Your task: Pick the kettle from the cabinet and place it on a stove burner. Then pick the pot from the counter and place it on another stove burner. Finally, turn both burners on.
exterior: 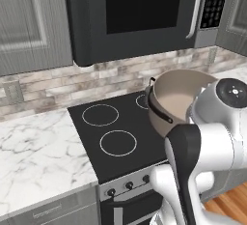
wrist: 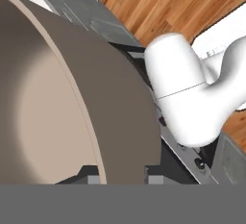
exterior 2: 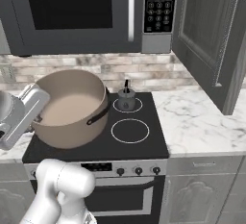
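The pot (exterior 2: 69,107) hangs tilted over the stove's left side, its rim pinched between the fingers (wrist: 124,177). To its right the kettle (exterior 2: 127,98) already sits on a back burner (exterior 2: 128,105). Next: level and lower the pot onto a free burner.

light: even, soft, rendered, no single source made out | shadows: faint, a dim patch seen inside the pot (wrist: 43,122) | glare: none noted on the stovetop (exterior: 120,137) or microwave (exterior 2: 77,11) | sharpness: slightly soft throughout, textures blurred on the tabletop (exterior: 34,151) | distortion: none marked at edges
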Controlling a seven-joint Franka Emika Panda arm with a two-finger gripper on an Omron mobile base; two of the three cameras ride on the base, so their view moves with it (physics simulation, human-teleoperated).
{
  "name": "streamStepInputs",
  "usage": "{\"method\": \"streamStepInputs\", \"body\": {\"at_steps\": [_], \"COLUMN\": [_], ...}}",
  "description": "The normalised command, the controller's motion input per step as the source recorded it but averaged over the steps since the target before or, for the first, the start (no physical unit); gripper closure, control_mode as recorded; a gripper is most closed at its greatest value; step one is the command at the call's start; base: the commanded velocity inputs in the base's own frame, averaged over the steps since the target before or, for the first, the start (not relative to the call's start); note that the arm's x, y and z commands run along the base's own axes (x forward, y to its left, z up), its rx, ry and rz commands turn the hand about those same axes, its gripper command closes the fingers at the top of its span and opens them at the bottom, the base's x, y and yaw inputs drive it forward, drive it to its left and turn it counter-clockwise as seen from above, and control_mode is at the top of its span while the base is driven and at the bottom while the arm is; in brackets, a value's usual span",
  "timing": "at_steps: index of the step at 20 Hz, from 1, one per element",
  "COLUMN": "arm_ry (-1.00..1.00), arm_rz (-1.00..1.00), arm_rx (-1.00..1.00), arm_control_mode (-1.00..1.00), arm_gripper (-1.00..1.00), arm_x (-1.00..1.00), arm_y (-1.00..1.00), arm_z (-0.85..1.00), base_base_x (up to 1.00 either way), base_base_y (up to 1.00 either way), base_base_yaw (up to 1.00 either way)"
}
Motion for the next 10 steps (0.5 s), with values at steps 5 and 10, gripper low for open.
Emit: {"method": "streamStepInputs", "body": {"at_steps": [5, 10], "arm_ry": [0.0, 0.0], "arm_rz": [0.0, 0.0], "arm_rx": [0.01, 0.0], "arm_control_mode": [-1.0, -1.0], "arm_gripper": [1.0, 1.0], "arm_x": [0.39, 0.29], "arm_y": [-0.34, -0.28], "arm_z": [-0.06, -0.15], "base_base_x": [0.0, 0.0], "base_base_y": [0.0, 0.0], "base_base_yaw": [0.0, 0.0]}}
